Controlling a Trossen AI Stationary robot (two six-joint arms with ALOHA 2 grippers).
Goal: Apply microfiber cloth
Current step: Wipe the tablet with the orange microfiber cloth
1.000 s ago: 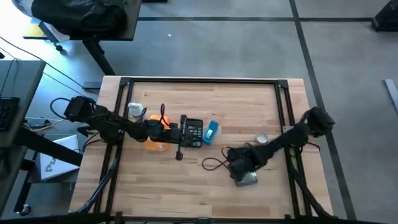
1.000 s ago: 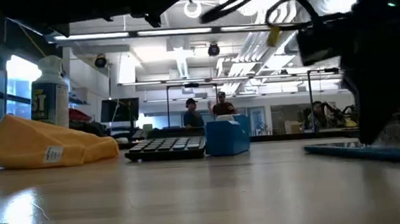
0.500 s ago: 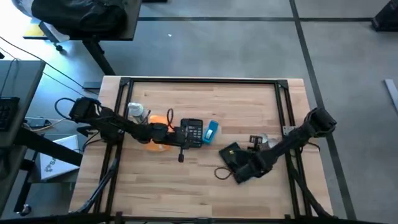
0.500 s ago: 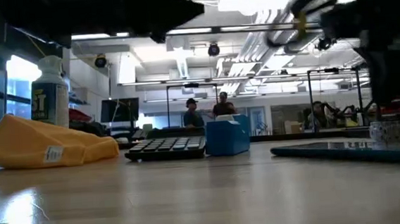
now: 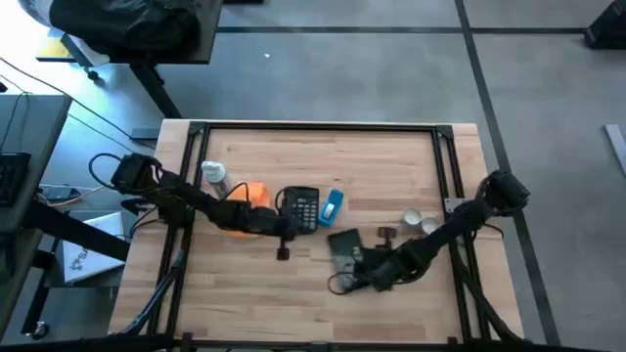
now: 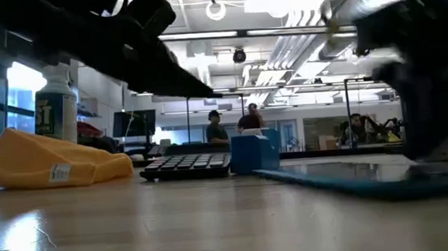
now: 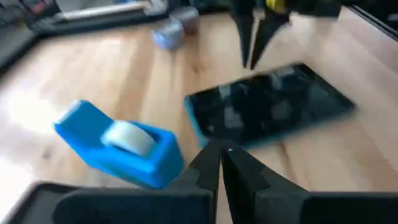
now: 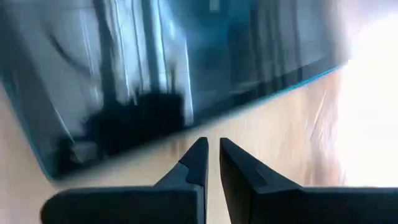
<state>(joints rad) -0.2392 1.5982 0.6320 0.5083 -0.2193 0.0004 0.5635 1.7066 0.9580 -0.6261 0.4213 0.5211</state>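
The orange microfiber cloth point(image 5: 252, 193) lies in a heap on the table point(image 6: 53, 163), left of the black calculator point(image 5: 301, 208). My left arm reaches over it. My left gripper point(image 5: 283, 241) is shut point(image 7: 219, 157) and hovers at the calculator's near left corner. A dark flat device with a blue rim point(image 5: 344, 250) lies flat on the table point(image 7: 267, 106). My right gripper point(image 5: 360, 268) is slightly open, pointing down at that device's edge point(image 7: 250, 57). My right gripper comes from above with its slightly parted fingertips point(image 8: 198, 155) over bare wood, right beside the edge of the dark device point(image 8: 186, 124). I cannot tell whether they touch it. The device lies flat on the table.
A blue tape dispenser point(image 5: 333, 204) stands right of the calculator point(image 7: 118, 146). A white spray bottle point(image 5: 213, 176) stands at the far left. A grey roll point(image 5: 412, 220) and small parts lie at the right. People stand in the room beyond point(image 6: 232, 125).
My right gripper has moved toward the table's left edge, and the dark device has slid that way along the table with it. My left arm has come lower and shifted toward the near edge, uncovering more of the orange cloth, which stays put.
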